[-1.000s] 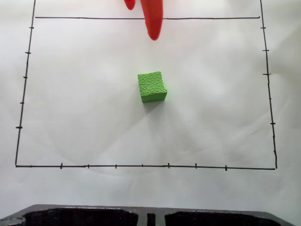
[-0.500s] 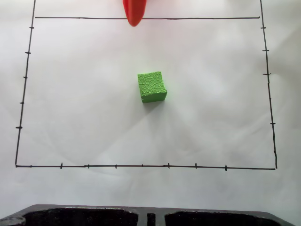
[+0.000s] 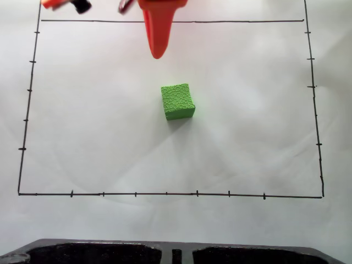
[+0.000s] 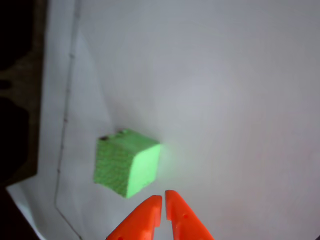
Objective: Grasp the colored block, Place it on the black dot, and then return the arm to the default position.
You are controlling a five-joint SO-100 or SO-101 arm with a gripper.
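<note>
Your gripper [image 4: 163, 200], fingers together, sits just short of the block [image 4: 126, 162]; in the wrist view the block lies up-left of it.

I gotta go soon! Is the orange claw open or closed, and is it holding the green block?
Gripper: closed, fingertips nearly touching, holding nothing. The green block sits free on the white paper.
</note>
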